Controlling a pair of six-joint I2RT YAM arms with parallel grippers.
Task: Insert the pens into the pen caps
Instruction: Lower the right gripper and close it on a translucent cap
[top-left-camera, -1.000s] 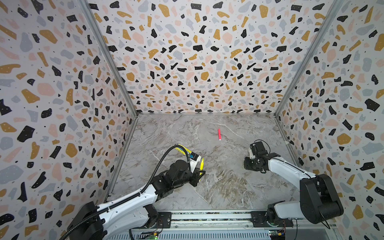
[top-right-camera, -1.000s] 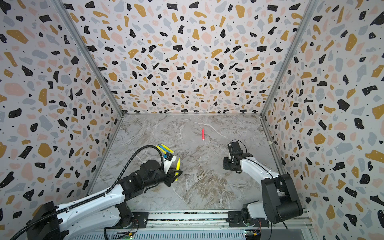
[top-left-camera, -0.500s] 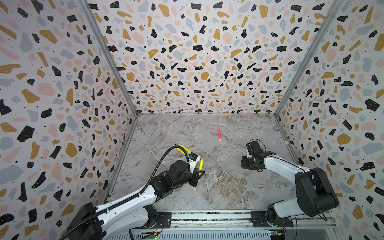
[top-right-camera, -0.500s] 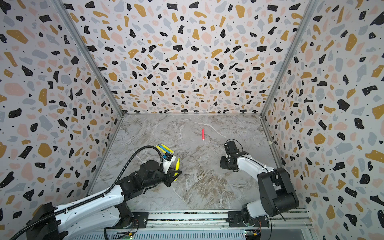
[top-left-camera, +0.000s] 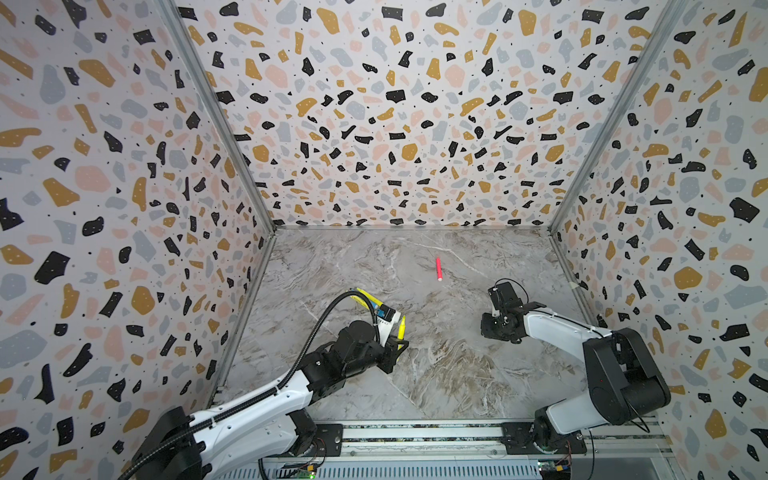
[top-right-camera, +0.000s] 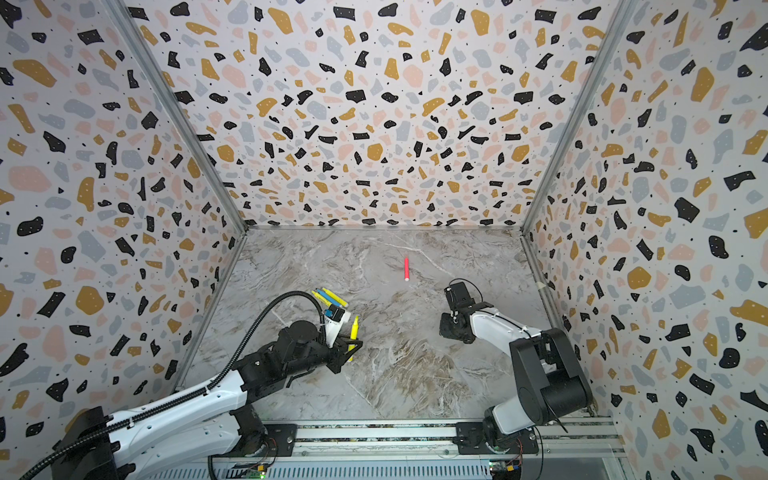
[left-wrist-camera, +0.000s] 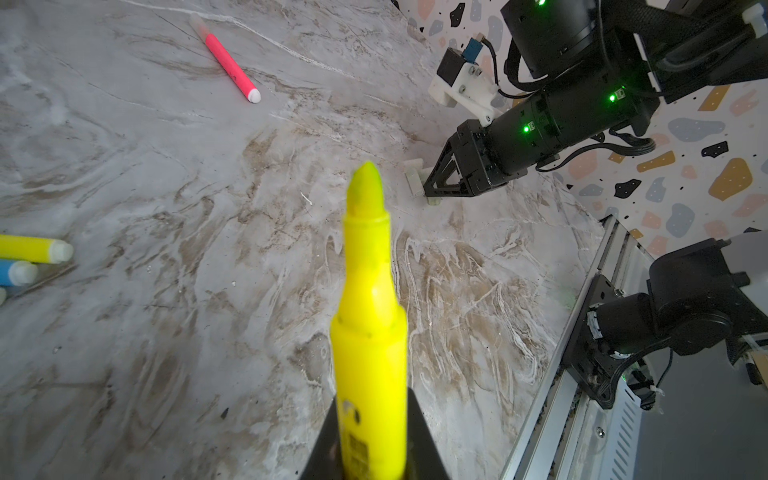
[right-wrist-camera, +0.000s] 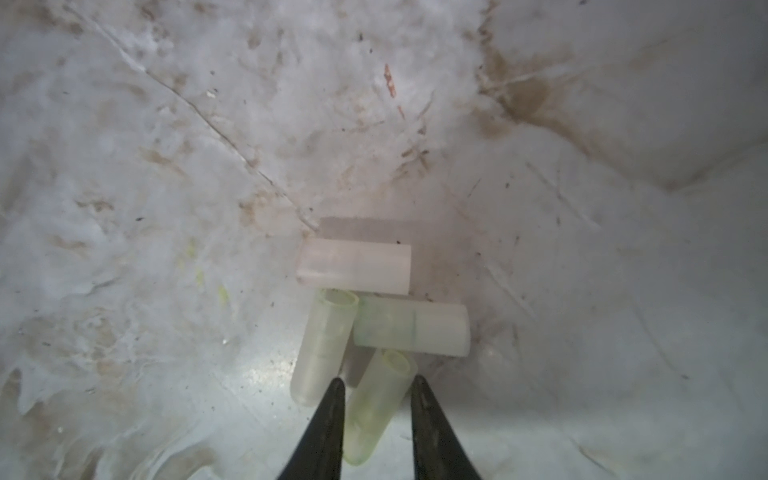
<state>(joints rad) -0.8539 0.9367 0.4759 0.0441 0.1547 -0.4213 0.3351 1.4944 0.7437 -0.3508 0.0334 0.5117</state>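
Yel pen (left-wrist-camera: 370, 316) in left tool (left-wrist-camera: 372, 436), pink pen (top-left-camera: 438, 268) far back, yel+blue pens (left-wrist-camera: 35, 248) left, 4 clear caps (right-wrist-camera: 353, 268) right.

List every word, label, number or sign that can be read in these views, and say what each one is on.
No text can be read in any view.
Held yellow pen: a dark printed patch low on its barrel, too blurred to read.
Pink-red pen: no lettering shows.
Pen caps: clear and plain, with no marks visible.

pens left (top-right-camera: 333, 296), caps right (right-wrist-camera: 409, 330), lone pen behind (top-left-camera: 438, 268)
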